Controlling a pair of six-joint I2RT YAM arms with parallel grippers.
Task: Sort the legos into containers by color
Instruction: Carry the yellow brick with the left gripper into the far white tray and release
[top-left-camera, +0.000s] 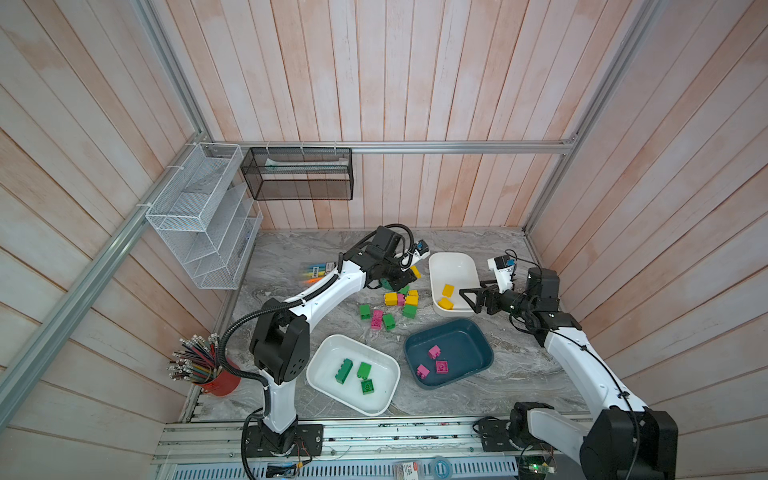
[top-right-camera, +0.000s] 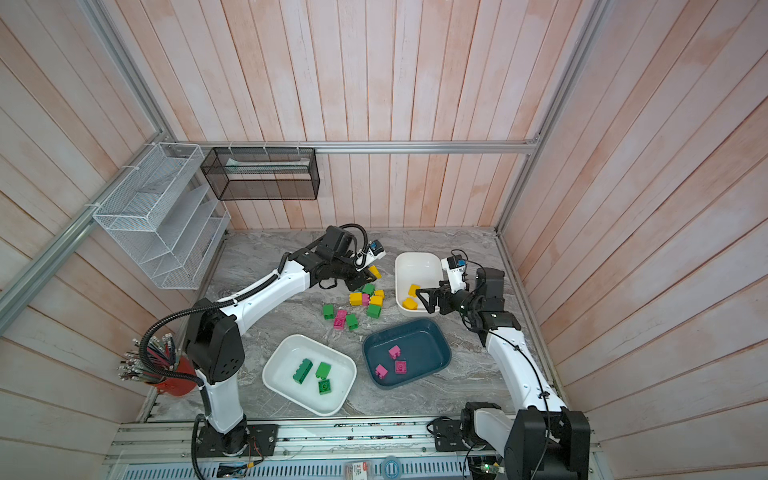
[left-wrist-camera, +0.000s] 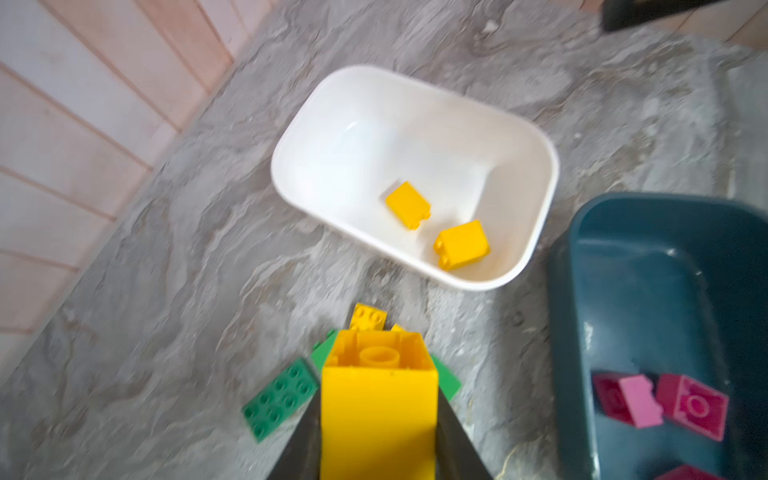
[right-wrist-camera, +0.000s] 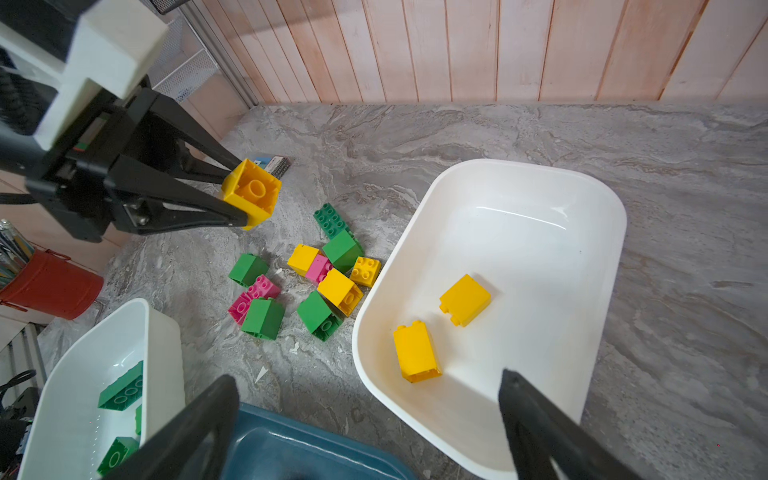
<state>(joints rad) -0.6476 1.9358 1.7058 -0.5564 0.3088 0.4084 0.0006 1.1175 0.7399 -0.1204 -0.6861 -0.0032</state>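
Left gripper (right-wrist-camera: 241, 193) grips yellow brick (right-wrist-camera: 254, 194) — bare marble (right-wrist-camera: 374, 137) short of white tub (right-wrist-camera: 540, 270).

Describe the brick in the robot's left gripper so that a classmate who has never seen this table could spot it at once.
On the grey marble table, find the white tub holding two yellow bricks. Beside it lies a loose heap of bricks, and just above the heap the left gripper clamps one yellow brick. It alone is off the table, hollow underside showing.
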